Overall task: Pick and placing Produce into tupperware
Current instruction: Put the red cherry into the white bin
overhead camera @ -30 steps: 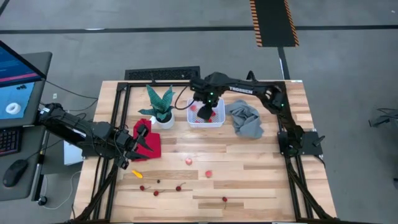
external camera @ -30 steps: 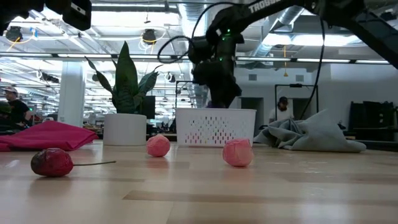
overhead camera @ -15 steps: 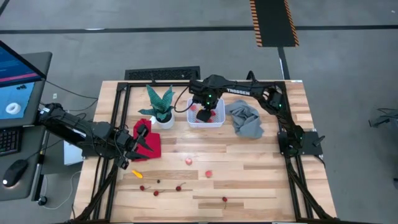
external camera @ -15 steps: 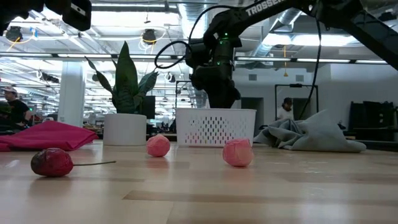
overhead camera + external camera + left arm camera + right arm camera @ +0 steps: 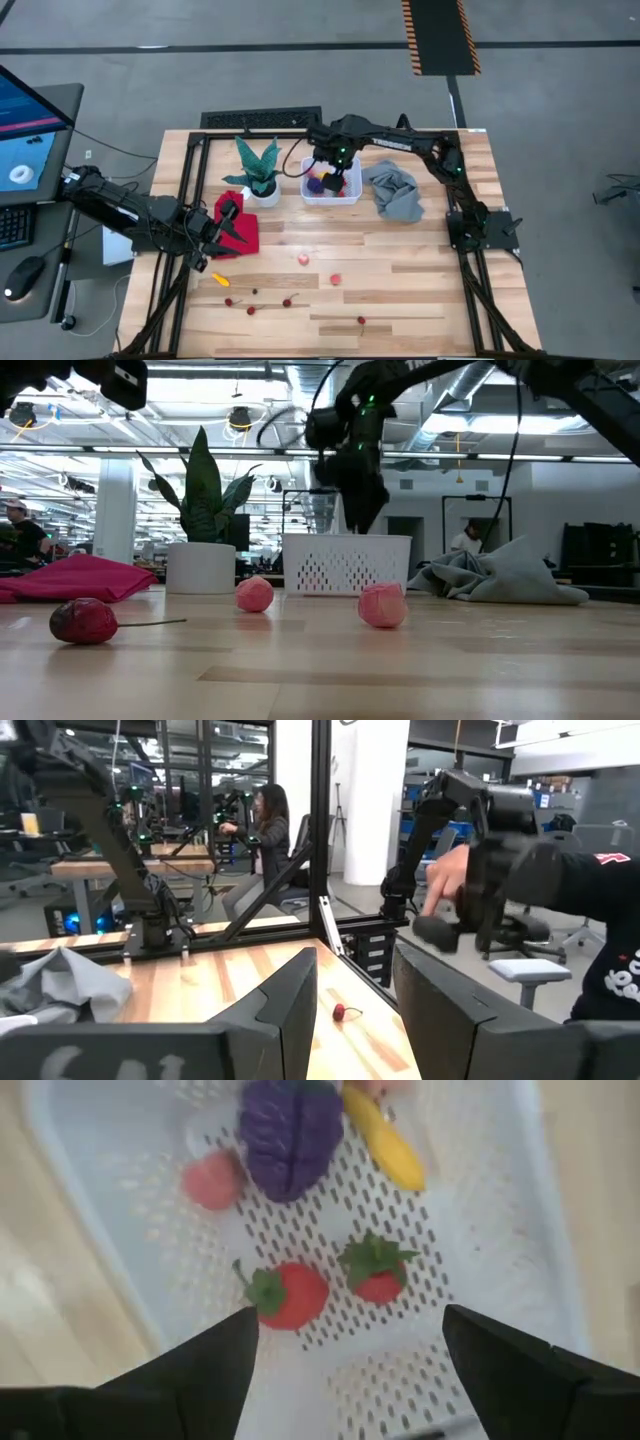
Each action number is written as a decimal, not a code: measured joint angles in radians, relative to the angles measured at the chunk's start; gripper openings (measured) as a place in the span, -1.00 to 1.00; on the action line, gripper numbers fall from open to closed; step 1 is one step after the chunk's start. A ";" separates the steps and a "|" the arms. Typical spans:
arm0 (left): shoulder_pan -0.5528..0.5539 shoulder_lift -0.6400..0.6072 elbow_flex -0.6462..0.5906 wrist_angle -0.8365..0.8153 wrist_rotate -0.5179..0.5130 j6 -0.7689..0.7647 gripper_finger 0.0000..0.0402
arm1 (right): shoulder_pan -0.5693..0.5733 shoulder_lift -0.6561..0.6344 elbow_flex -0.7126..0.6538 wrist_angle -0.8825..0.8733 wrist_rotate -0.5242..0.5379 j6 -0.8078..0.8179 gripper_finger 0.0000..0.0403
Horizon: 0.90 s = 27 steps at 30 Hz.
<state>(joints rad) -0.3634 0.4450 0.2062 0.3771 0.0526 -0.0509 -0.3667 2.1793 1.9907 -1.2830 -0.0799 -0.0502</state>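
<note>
Right end effector [image 5: 345, 1365], spread wide and empty, hangs above the bin [image 5: 520, 1230] holding perhaps five pieces; several wait on the surface [image 5: 400, 290]

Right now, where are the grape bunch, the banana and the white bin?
grape bunch [image 5: 290, 1135], right wrist view, its middle.
banana [image 5: 385, 1142], right wrist view, mid-length.
white bin [image 5: 345, 565], low view, its front wall.

Grey floor [image 5: 250, 60] (striped hazard strip [image 5: 440, 37])

Overhead and table-level cameras, both on the tupperware [image 5: 331, 187]; two wrist views.
</note>
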 joint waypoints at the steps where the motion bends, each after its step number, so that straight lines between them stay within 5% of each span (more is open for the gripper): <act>1: 0.000 0.000 0.000 -0.001 -0.006 0.000 -0.38 | 0.001 -0.018 0.000 0.005 0.000 -0.001 0.68; 14: 0.000 0.000 0.000 -0.005 -0.014 0.008 -0.38 | 0.015 -0.487 0.001 0.005 0.002 0.073 0.58; 27: 0.000 0.000 0.000 0.016 -0.018 0.007 -0.38 | 0.170 -0.958 0.002 0.064 0.003 0.213 0.58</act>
<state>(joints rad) -0.3634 0.4454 0.2062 0.3934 0.0344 -0.0437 -0.1968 1.2214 1.9923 -1.2189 -0.0772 0.1625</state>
